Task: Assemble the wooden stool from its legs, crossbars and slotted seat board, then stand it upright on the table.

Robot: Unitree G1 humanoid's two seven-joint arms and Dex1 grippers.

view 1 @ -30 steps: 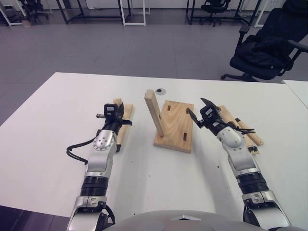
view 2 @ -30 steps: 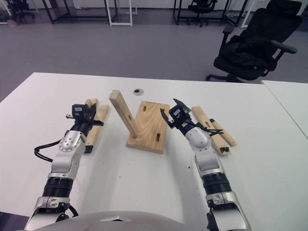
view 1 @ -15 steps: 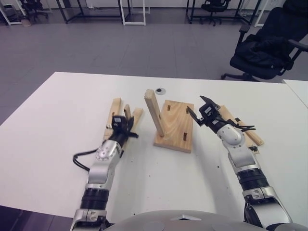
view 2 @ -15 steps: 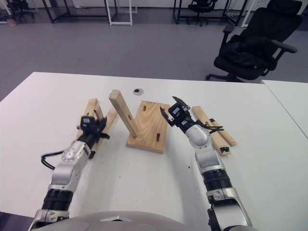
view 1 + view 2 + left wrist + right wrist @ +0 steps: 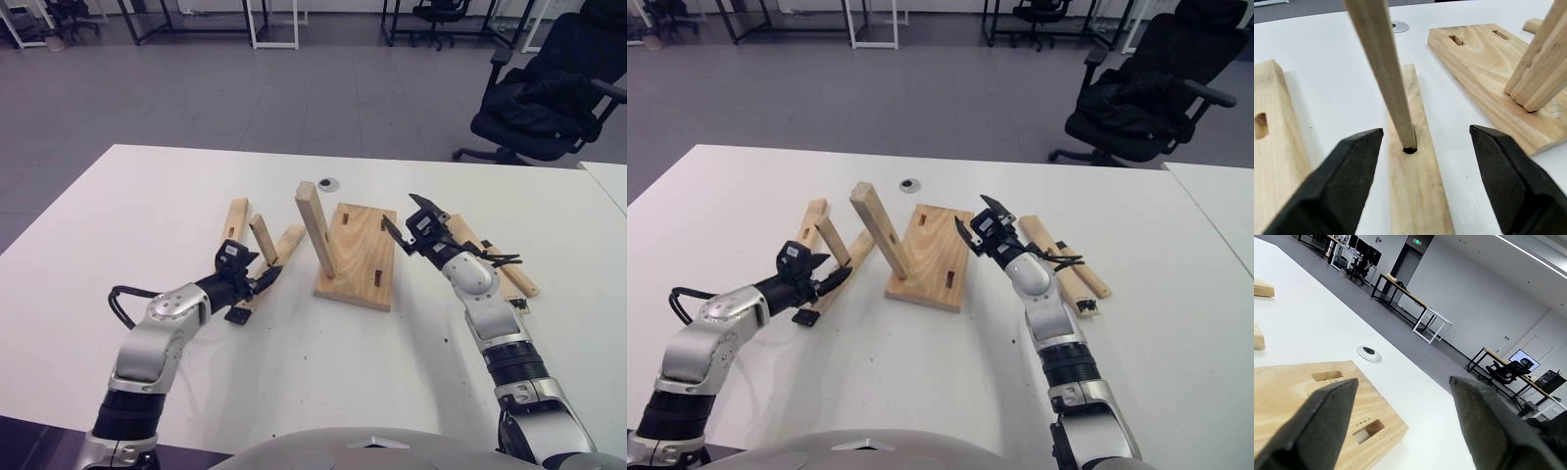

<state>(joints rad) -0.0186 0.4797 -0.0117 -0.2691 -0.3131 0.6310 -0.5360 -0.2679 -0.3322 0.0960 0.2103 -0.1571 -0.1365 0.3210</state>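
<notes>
My left gripper is wide open, low over the table, with one finger on each side of the lying leg. A thin crossbar stands tilted in the slot of this leg. My right gripper is wide open too and holds nothing, near the right edge of the seat board. The leaning leg stands in one slot of the board, and the other slots I see are empty.

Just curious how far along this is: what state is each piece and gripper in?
seat board: flat on table
standing leg: in board, tilted
crossbar: stuck in a lying leg slot
left gripper: open
right gripper: open
right-hand pieces: lying loose
</notes>
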